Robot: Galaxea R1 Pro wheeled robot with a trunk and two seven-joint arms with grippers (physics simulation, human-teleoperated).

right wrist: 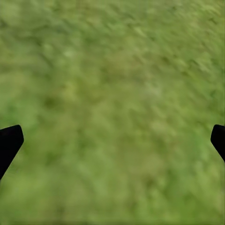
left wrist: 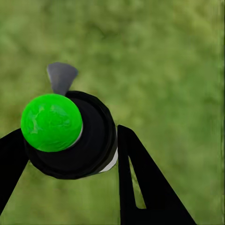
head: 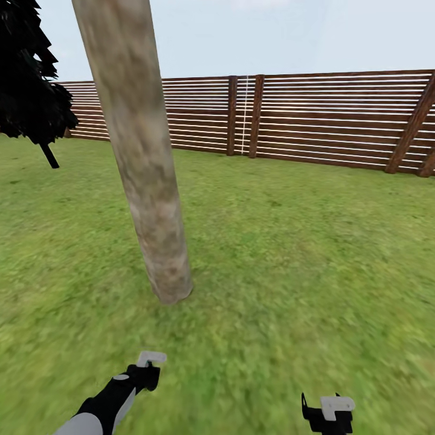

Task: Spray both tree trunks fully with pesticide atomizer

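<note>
Two black fingers (left wrist: pixel 140 178) of your left gripper (left wrist: pixel 70 154) clamp the pesticide atomizer (left wrist: pixel 70 136), green cap toward the wrist camera, its body hidden. Your right gripper (right wrist: pixel 112 140) is spread wide over lawn (head: pixel 302 254). The tree trunk (head: pixel 145 169) stands just ahead, crown cut off.

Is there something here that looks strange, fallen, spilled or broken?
Nothing stands out. The tree trunk looks tilted in the head view, which may be only the camera's angle. The left gripper holds the pesticide atomizer. No white specks show on the bark or the lawn.
</note>
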